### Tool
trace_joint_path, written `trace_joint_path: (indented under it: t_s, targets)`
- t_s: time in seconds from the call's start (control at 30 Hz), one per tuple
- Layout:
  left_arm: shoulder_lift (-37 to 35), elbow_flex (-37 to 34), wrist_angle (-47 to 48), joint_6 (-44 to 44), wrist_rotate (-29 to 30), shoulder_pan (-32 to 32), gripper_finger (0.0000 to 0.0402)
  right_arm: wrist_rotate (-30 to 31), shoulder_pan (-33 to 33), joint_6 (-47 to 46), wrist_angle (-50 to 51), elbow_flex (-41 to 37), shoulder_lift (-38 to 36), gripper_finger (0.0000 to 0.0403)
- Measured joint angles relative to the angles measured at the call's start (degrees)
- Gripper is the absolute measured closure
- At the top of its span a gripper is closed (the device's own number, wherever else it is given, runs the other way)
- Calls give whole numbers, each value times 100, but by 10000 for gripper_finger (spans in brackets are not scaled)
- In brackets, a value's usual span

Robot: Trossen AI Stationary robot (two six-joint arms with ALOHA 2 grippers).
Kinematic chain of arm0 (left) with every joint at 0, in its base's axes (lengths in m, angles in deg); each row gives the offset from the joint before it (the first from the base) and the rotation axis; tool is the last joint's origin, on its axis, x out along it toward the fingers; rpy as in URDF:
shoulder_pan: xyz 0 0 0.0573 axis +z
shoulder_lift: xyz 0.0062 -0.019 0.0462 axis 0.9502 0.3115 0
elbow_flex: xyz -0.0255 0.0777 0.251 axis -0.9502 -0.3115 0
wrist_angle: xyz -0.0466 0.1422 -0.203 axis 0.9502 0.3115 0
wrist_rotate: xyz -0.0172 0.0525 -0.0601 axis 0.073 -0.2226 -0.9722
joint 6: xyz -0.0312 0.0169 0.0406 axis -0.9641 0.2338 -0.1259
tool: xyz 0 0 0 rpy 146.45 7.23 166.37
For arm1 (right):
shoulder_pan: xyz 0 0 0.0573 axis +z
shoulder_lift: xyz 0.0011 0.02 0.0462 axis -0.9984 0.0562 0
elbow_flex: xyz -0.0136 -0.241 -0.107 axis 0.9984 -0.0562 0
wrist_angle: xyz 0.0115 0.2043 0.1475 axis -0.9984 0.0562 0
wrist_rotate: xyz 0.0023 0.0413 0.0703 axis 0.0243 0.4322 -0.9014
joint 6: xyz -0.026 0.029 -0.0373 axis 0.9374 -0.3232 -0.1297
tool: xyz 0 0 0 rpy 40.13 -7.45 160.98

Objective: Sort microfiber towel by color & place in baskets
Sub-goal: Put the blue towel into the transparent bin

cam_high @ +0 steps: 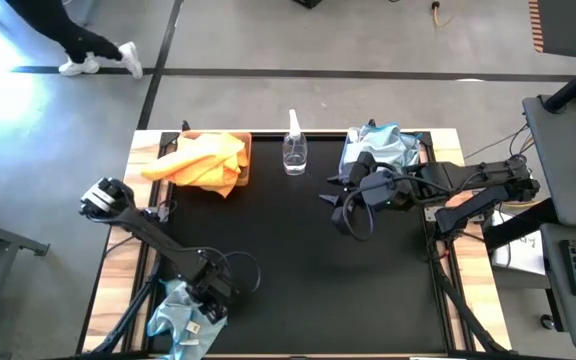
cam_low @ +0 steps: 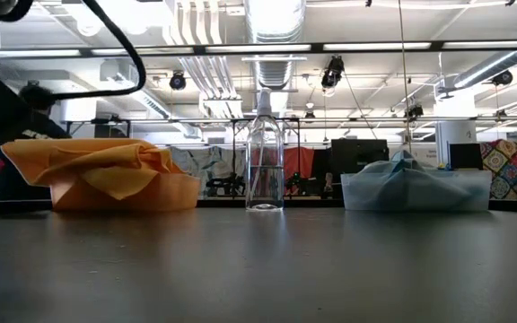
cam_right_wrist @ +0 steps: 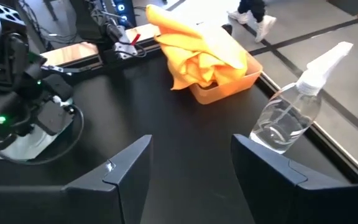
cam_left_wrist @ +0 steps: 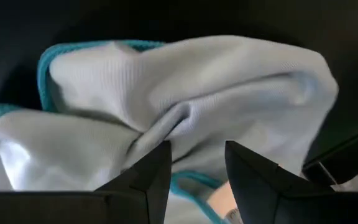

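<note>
**Hidden and cut off**

The pale blue towel (cam_high: 173,318) at the table's 7 o'clock corner is partly covered by the left gripper (cam_high: 211,300) and runs past the high view's lower edge. At 1 o'clock, the grey-blue basket (cam_high: 423,145) is mostly buried under blue towels (cam_high: 378,148).
</note>
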Motion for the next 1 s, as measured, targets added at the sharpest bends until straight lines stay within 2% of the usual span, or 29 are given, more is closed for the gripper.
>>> trace_joint_path:
  t_s: [0.47,0.73,0.87,1.0]
  targets:
    - [763,45,75,655,-60,15,267,-107,2,0,-1,0,0,193]
    - [797,44,86,667,-25,15,267,-110,2,-40,20,0,0,193]
    - [804,72,149,664,35,12,281,-110,2,-40,97,0,0,193]
    - [831,169,297,669,117,0,312,-108,2,-40,109,0,0,193]
